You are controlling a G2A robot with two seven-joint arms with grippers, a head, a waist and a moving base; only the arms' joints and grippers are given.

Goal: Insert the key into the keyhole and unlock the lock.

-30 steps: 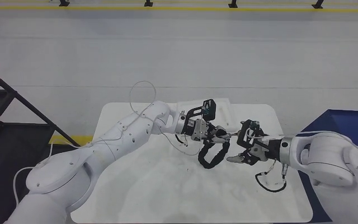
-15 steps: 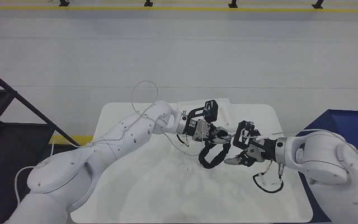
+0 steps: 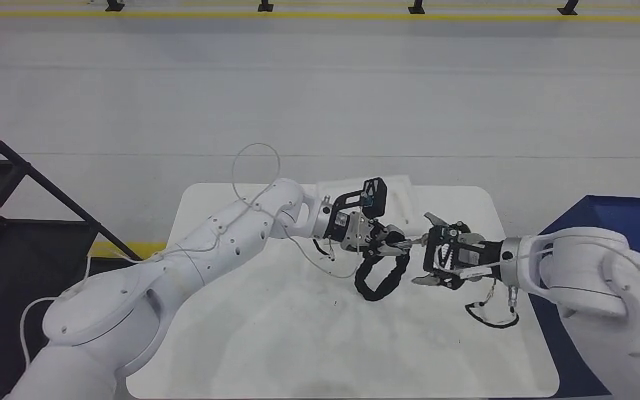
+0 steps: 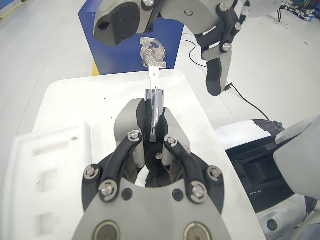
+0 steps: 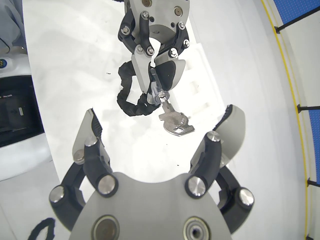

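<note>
The key sticks out free: both flat sides of its bow have clear air, the fingers of the right gripper spread wide on either side, not touching. Behind the key's blade the lock cylinder and the left gripper clamped on it bar the way. Under the key curls the black cable loop; beyond it lies a white foam tray
</note>
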